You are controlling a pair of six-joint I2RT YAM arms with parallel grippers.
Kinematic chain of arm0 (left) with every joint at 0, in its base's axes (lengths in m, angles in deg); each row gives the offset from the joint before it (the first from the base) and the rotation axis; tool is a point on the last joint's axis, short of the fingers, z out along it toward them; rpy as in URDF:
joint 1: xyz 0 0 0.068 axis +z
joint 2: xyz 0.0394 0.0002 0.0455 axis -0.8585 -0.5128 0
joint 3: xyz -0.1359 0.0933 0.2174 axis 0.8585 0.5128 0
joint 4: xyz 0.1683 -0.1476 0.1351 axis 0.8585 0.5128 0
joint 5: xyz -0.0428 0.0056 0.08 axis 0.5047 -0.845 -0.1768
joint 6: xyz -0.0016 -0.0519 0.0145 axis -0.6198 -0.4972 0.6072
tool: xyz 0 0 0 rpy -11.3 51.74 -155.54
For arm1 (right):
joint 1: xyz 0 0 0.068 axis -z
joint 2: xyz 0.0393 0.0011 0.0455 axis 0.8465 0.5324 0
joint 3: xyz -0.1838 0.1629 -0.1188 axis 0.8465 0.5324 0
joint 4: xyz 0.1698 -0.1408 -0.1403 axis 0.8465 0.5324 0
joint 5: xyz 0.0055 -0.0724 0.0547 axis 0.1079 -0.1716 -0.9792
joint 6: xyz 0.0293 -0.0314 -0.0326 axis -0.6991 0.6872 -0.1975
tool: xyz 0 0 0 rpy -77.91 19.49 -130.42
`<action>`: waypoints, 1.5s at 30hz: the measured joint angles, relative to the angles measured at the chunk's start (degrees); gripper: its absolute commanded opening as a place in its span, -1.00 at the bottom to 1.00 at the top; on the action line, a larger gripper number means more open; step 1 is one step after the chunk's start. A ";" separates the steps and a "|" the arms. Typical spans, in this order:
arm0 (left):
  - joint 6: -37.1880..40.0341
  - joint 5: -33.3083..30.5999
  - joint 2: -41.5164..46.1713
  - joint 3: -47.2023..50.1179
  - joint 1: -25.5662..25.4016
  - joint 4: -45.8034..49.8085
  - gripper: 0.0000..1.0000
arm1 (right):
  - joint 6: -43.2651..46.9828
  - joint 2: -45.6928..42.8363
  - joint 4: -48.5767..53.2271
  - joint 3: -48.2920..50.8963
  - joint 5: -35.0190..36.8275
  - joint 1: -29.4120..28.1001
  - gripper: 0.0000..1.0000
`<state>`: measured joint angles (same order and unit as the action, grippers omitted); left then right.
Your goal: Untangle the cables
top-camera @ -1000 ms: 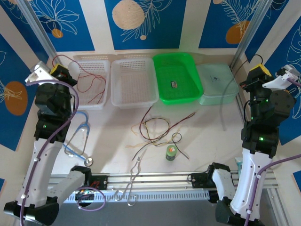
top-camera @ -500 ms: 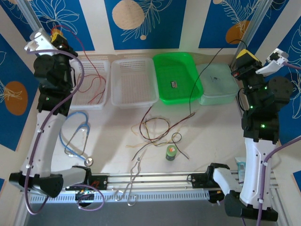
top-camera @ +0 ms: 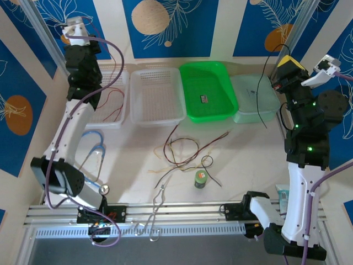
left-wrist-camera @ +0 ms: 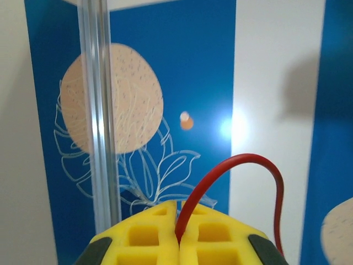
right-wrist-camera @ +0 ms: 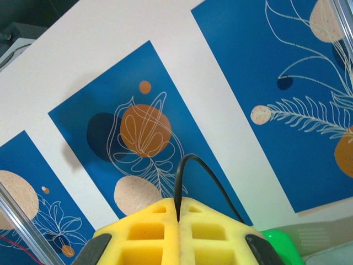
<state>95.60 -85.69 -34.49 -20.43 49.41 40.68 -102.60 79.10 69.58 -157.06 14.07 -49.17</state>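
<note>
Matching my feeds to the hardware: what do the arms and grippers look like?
The left arm and right arm have white links, black joints and a lilac cable alongside. The left gripper and right gripper have yellow, grid-recessed fingers.

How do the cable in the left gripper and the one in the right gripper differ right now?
The cable in the left gripper is red; the one in the right gripper is black. The red cable trails into the leftmost clear tray; the black cable hangs over the pale green tray at far right. Both are thin, limp and pinched between shut yellow fingers.
</note>
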 measured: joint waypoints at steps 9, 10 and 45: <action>-3.54 -7.45 -4.04 7.10 2.73 -0.50 -1.00 | 2.86 -0.04 0.50 -1.95 0.02 -0.11 -1.00; -4.70 -7.98 -4.04 7.98 3.37 -0.24 -1.00 | 3.17 -0.02 0.61 -2.01 0.02 -0.11 -1.00; -46.42 39.50 -21.03 11.41 18.32 41.16 0.51 | 5.18 4.55 2.10 -6.54 -2.40 -4.55 -1.00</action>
<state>49.18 -46.20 -55.51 -9.02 67.73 81.83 -97.42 83.65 71.67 -163.59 11.67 -53.71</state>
